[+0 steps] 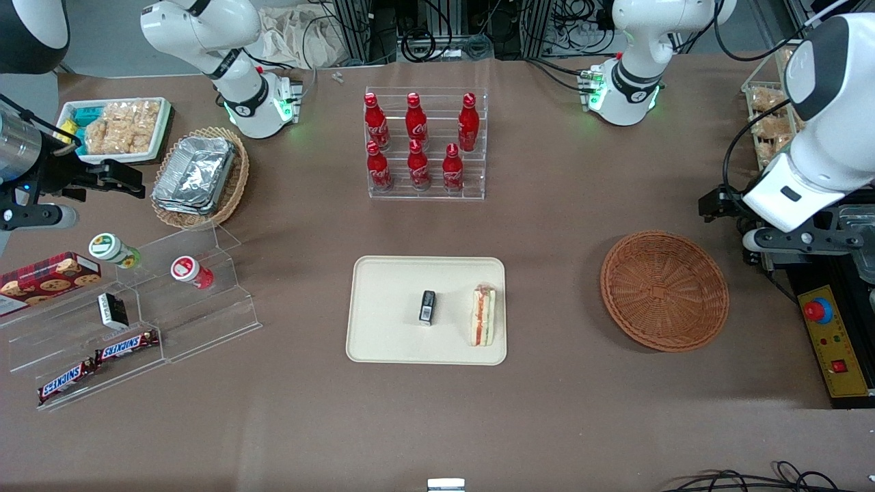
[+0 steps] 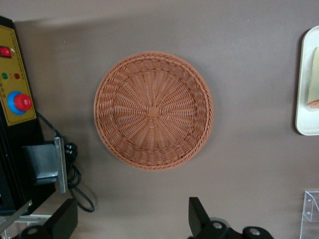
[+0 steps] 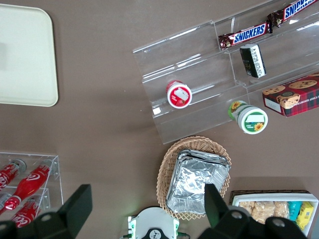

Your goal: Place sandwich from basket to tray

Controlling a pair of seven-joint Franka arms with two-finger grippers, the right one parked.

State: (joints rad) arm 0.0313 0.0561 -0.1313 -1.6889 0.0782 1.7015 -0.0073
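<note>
The sandwich [image 1: 484,315], a pale wedge striped red and green under clear wrap, lies at three o'clock on the cream tray [image 1: 383,335], while the wide-open, empty gripper [image 2: 132,219] hangs above the bare reddish-brown basket [image 1: 664,290].

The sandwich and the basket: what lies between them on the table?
Nothing: only bare brown table between the sandwich on the tray and the empty basket, per the front view. The open gripper hangs above the basket.

six red cola bottles [image 1: 420,142] in a clear rack | tan wicker basket of foil containers [image 1: 198,174] | Snickers bars [image 1: 96,362], cookie box [image 1: 48,277], two small cups [image 1: 154,262] on clear steps | small black packet [image 1: 427,306] | white tray of snacks [image 1: 116,128]
</note>
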